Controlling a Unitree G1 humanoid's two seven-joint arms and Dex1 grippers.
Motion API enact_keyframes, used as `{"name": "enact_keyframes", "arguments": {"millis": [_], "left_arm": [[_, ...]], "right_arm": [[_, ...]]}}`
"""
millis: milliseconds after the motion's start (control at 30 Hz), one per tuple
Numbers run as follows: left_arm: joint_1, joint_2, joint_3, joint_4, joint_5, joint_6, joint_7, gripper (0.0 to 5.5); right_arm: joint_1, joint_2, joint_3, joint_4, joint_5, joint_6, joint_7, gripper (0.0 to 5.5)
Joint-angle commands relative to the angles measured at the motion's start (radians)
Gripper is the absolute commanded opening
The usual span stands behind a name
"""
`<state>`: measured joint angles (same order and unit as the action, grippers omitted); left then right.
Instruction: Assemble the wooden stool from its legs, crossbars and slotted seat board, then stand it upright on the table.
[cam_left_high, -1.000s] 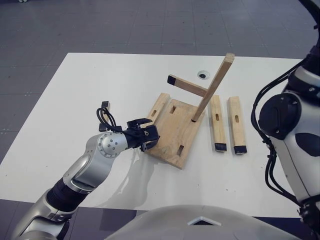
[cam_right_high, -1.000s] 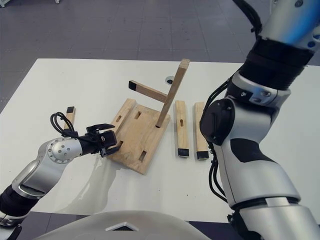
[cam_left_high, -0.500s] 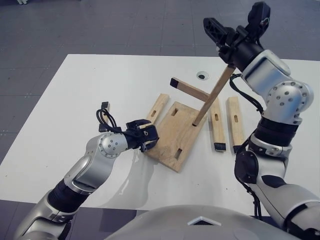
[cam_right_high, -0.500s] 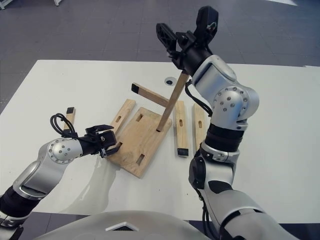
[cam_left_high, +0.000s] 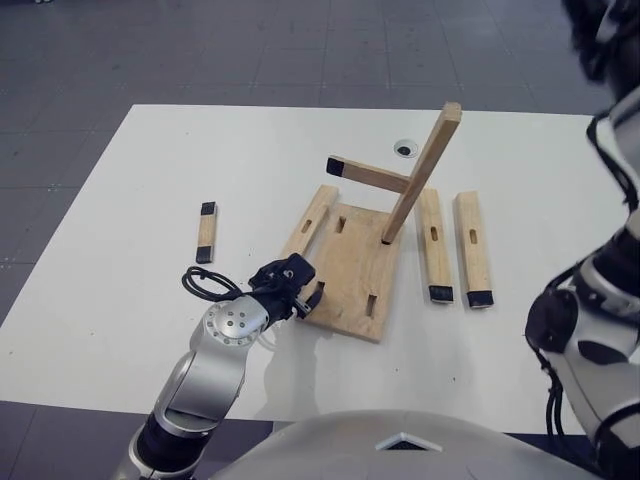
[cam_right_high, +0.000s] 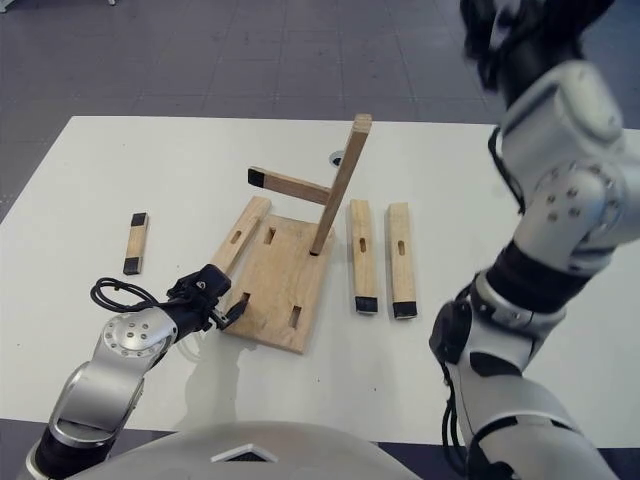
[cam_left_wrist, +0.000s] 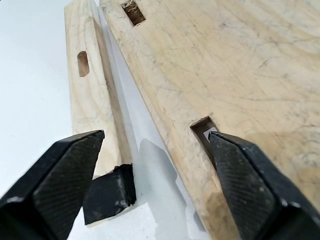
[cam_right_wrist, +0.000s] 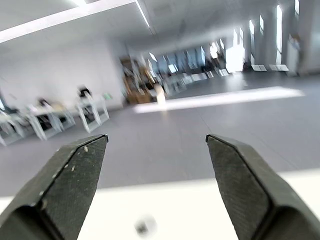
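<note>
The seat board (cam_left_high: 352, 270) lay mid-table with one leg (cam_left_high: 423, 173) standing in it, a loose leg (cam_left_high: 310, 222) just beside its left side and two more legs (cam_left_high: 432, 245) just right. The left gripper (cam_left_wrist: 156, 142) sat open at the board's near left corner, while the right gripper (cam_right_wrist: 156, 137) was open, high above the table (cam_left_high: 150, 180). A short piece (cam_left_high: 206, 232) lay well apart toward the left edge.

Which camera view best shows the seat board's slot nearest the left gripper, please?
Left wrist view: the slot appears close up by one finger of the open left gripper. The eye views show it small, beside that gripper at the seat board's corner.
</note>
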<state>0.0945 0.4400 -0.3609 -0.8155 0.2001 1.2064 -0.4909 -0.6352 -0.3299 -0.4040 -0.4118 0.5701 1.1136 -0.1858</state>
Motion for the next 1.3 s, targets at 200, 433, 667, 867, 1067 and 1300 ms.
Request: {"name": "enact_keyframes", "arguments": {"millis": [200, 433, 667, 867, 1067, 1300], "left_arm": [[-0.134, 0.018, -0.01, -0.157, -0.115, 0.252, 0.035, 3.88], [-0.21, 0.028, 0.013, -0.154, -0.18, 0.282, 0.077, 3.88], [-0.371, -0.045, 0.119, -0.12, -0.246, 0.328, 0.094, 3.88], [-0.41, -0.07, 0.136, -0.085, -0.284, 0.331, 0.13, 3.88], [-0.426, -0.131, 0.277, -0.091, -0.349, 0.368, 0.104, 3.88], [-0.695, -0.298, 0.907, 0.204, -0.881, 0.408, -0.246, 3.88]], "right_arm": [[0.641, 0.145, 0.073, -0.377, 0.001, 0.291, 0.01, 3.63], [0.776, 0.094, 0.15, -0.362, -0.053, 0.268, 0.082, 3.63], [0.912, -0.076, 0.324, -0.208, -0.209, 0.088, 0.171, 3.63], [0.861, -0.055, 0.327, -0.105, -0.212, -0.006, 0.235, 2.58], [0.706, -0.087, 0.24, 0.038, -0.202, -0.08, 0.304, 2.04], [0.018, -0.111, -0.124, 0.247, 0.204, -0.136, 0.448, 2.04]]}}
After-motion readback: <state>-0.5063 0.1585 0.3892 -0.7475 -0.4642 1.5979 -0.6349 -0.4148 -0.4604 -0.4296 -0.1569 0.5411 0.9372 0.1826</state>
